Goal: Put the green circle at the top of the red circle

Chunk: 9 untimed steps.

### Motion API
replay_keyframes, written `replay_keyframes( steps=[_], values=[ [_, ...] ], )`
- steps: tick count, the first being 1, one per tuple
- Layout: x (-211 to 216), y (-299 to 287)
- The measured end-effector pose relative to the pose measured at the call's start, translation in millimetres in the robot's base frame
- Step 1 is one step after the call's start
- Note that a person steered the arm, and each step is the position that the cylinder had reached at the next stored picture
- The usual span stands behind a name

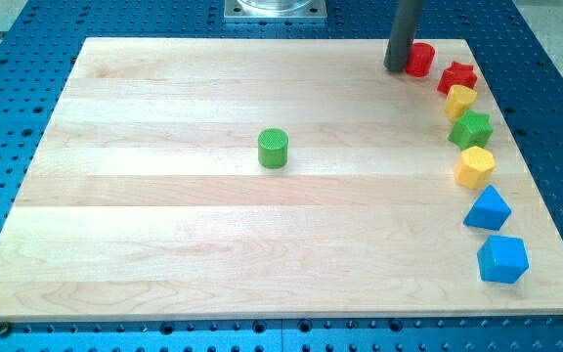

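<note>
My tip (397, 68) rests on the tabletop (145, 244) near its one-o'clock corner, just beside the red circle (419, 60), on that block's nine-o'clock side and seemingly touching it. There are no fingers to open or close here; the arm ends in a bare dark rod, so nothing is gripped and pushing is all I have. The green circle (273, 149) stands alone near the middle of the board, well apart from everything else, at about eight o'clock from the red circle. Down the three-o'clock edge runs a curved row: a red star (457, 76), a yellow block (460, 101) whose shape I cannot quite make out, a green star (471, 129), a yellow hexagon (474, 167), a blue triangular block (487, 208) and a blue cube (502, 259). As I judge it, the step in hand has not begun: the green circle looks untouched and the tip is far from it. The next move calls for travelling to the green circle's eight-o'clock side, then pushing it toward two o'clock. The spot at twelve o'clock of the red circle lies very close to the board's edge, so the final approach would need care not to knock the red circle or run the green one off.
</note>
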<state>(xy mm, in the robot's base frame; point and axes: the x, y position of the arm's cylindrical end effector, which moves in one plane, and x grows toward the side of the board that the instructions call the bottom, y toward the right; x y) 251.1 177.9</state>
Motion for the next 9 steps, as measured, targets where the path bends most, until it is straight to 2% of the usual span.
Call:
replay_keyframes(
  steps=[1,2,3,4,5,6,7,8,9],
  values=[
    [0.0,6.5],
    [0.0,42.1],
    [0.4,11.8],
    [60.5,-90.3],
    [173.7,-115.7],
    [234.0,-165.6],
    [211.9,-234.5],
    [148.9,-166.7],
    [123.0,-129.6]
  ],
)
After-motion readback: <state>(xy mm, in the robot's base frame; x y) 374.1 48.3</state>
